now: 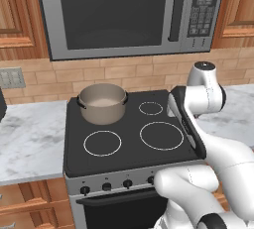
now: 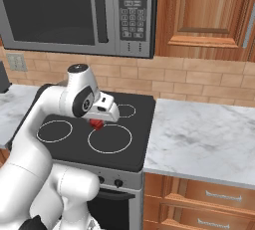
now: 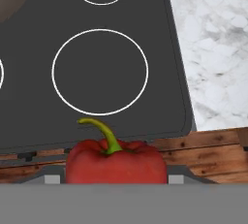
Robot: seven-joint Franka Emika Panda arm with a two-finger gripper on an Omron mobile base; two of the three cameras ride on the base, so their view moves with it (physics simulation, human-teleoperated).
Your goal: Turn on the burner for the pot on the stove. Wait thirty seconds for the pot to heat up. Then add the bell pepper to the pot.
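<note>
The black glass stove (image 1: 130, 124), marked with white ring outlines and fronted by a steel strip of small black knobs (image 1: 106, 186), carries one item: a round, dull beige-grey metal pot (image 1: 102, 103) with two small dark handles, standing at the rear left corner. White marble benches (image 2: 204, 139) adjoin both side edges.
</note>
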